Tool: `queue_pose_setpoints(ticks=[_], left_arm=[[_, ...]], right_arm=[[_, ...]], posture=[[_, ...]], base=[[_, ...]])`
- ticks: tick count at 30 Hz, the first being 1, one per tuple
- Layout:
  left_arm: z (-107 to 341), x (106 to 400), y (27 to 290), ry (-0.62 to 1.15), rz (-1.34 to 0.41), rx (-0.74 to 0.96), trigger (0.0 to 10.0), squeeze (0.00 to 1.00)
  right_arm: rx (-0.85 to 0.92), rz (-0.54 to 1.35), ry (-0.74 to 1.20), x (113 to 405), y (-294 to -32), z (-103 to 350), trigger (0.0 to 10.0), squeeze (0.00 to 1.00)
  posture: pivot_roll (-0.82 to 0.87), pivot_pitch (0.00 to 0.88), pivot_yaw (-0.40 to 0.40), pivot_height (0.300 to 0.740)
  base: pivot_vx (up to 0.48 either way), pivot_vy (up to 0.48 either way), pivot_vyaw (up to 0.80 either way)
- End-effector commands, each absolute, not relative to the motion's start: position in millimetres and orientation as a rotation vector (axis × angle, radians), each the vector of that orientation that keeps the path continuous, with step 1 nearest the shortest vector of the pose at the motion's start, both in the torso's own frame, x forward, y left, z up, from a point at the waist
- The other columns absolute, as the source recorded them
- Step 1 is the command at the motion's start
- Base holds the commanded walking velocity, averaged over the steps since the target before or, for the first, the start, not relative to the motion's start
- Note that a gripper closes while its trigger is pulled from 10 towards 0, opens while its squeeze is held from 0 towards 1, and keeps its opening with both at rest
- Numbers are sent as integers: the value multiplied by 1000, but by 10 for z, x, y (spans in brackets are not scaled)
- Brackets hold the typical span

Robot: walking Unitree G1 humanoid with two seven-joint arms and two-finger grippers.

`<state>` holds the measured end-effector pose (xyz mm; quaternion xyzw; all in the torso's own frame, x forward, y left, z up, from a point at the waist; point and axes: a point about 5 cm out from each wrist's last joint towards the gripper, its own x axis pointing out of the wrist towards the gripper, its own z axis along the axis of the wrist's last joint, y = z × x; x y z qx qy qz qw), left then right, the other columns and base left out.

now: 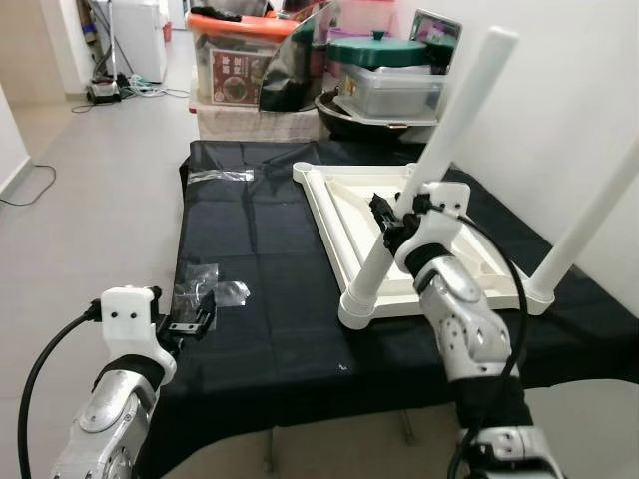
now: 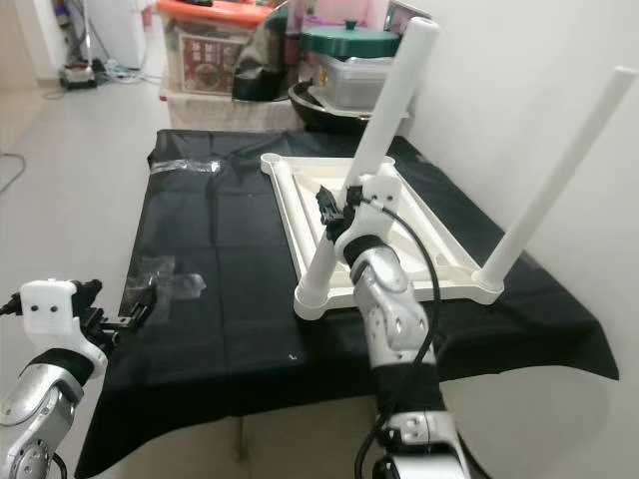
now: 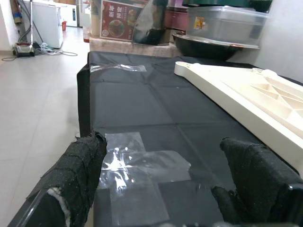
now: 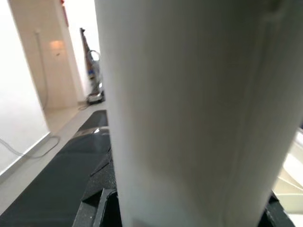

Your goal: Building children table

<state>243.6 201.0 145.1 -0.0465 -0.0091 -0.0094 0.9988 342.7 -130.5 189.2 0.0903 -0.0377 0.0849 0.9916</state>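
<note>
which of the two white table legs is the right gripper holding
The near-corner leg of the upturned white tabletop, on the robot's left of the pair. The right gripper is closed around its lower part. The other leg, by the wall, stands untouched.

Light: we see bright, even indoor daylight, strongest on the pale floor (image 1: 90,200) at far left.
Glare: the clear plastic wrap (image 3: 137,165) shines on the black worktop (image 1: 260,299).
Shadows: soft and faint.
Focus: head views sharp; the white leg (image 4: 199,113) is blurred, too close to the right wrist camera.
Distortion: mild bending at edges.
</note>
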Motion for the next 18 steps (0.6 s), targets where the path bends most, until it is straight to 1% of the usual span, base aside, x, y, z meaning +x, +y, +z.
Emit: queue_pose_setpoints(ticks=[1, 5, 6, 7, 9, 10, 12, 13, 15, 17, 18], left_arm=[[1415, 2460, 2001, 3, -21, -94, 10000, 0], [1410, 2483, 2012, 12, -18, -82, 10000, 0], [1409, 2491, 2016, 14, -16, -79, 10000, 0], [1409, 2491, 2016, 14, -16, -79, 10000, 0], [1412, 2501, 2017, 16, -15, -75, 10000, 0], [1414, 2503, 2017, 16, -15, -75, 10000, 0], [1414, 2503, 2017, 16, -15, -75, 10000, 0], [1414, 2511, 2012, 17, -16, -74, 10000, 0], [1414, 2511, 2012, 17, -16, -74, 10000, 0], [1414, 2526, 1993, 15, -19, -79, 10000, 0], [1414, 2526, 1993, 15, -19, -79, 10000, 0]], right_arm=[[150, 104, 257, 3259, -1298, 1193, 0, 0], [140, 65, 274, 3269, -1291, 1212, 0, 0], [183, 108, 292, 3288, -1231, 1214, 0, 0], [183, 108, 292, 3288, -1231, 1214, 0, 0], [238, 325, 322, 3326, -1046, 1269, 0, 0], [255, 403, 326, 3332, -991, 1299, 0, 0], [255, 403, 326, 3332, -991, 1299, 0, 0], [214, 542, 306, 3344, -961, 1368, 0, 0], [214, 542, 306, 3344, -961, 1368, 0, 0], [60, 783, 266, 3417, -1009, 1514, 0, 0], [60, 783, 266, 3417, -1009, 1514, 0, 0]], posture=[[71, 0, -73, 740], [68, 0, -66, 740], [69, 0, -65, 740], [69, 0, -65, 740], [70, 0, -65, 740], [70, 0, -65, 740], [70, 0, -65, 740], [67, 0, -63, 740], [67, 0, -63, 740], [71, 0, -81, 740], [71, 0, -81, 740]], base=[[0, 0, 0], [0, 0, 0], [0, 0, 0], [0, 0, 0], [0, 0, 0], [0, 0, 0], [0, 0, 0], [0, 0, 0], [0, 0, 0], [0, 0, 0], [0, 0, 0]])
